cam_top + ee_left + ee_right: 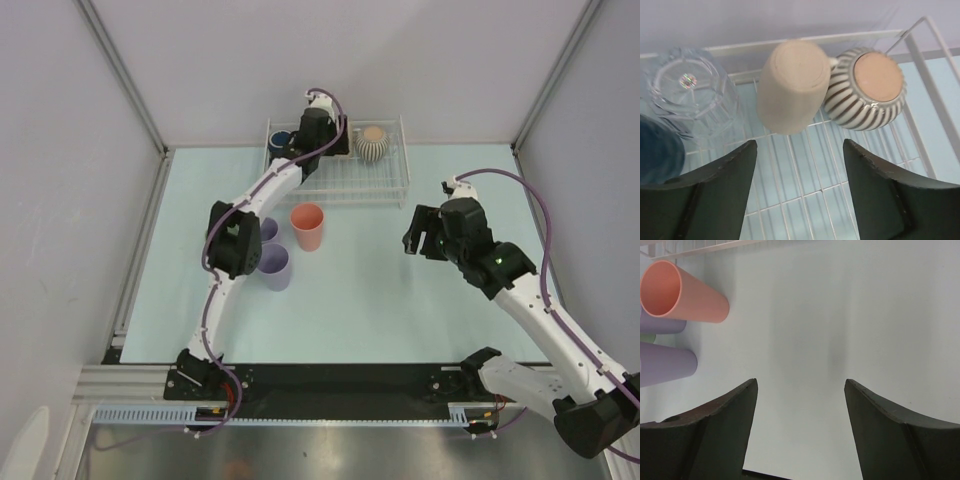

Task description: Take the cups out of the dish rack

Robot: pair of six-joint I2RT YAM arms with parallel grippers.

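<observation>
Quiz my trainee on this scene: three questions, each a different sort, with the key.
1. True or false: the salmon-pink cup stands inside the dish rack.
2. Which cup sits straight ahead of the gap of the left gripper?
A. tan cup
B. lavender cup
C. pale green cup
3. How many cups does the left wrist view show?

Key
1. False: it stands upright on the table.
2. A.
3. Four: navy mug, clear tumbler, tan cup, ribbed mug.
</observation>
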